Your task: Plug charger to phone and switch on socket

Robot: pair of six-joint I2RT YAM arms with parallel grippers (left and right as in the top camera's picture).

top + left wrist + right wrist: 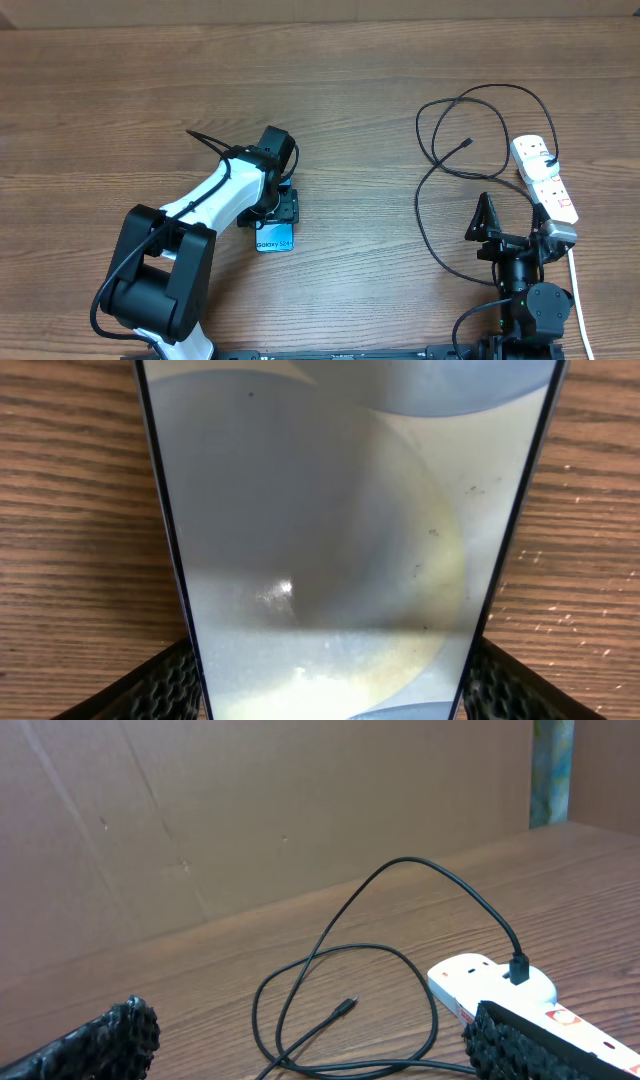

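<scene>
Right now we see the left claw [278,212] lowered over the slim black-edged smartphone with the pale blue-white screen [274,242], which lies flat on the brown wood-grain bench [150,90] at left of centre. From overhead, the wrist hides most of the phone; only its near end, with the "Galaxy S24+" text, shows. The left wrist view fills that gap: the phone [330,530] runs up the middle of the frame, and the two ribbed black fingers [150,685] stand on either side of it, right against its dark edges. We cannot tell whether they press on it or only flank it.

Our right claw [512,218] is released, its jaws spread wide and holding nothing, hovering at the near right of the bench. Just beyond it lies the white elongated power strip [545,178], with the long thin black cable [417,205] looping across the wood, its small black plug tip [468,143] lying free, well apart from the phone.

The right wrist view adds the low angle: the cable [408,860] arches up from a black plug [518,965] seated in the strip [500,985], and the tip [347,1005] rests on the wood inside the loop.
</scene>
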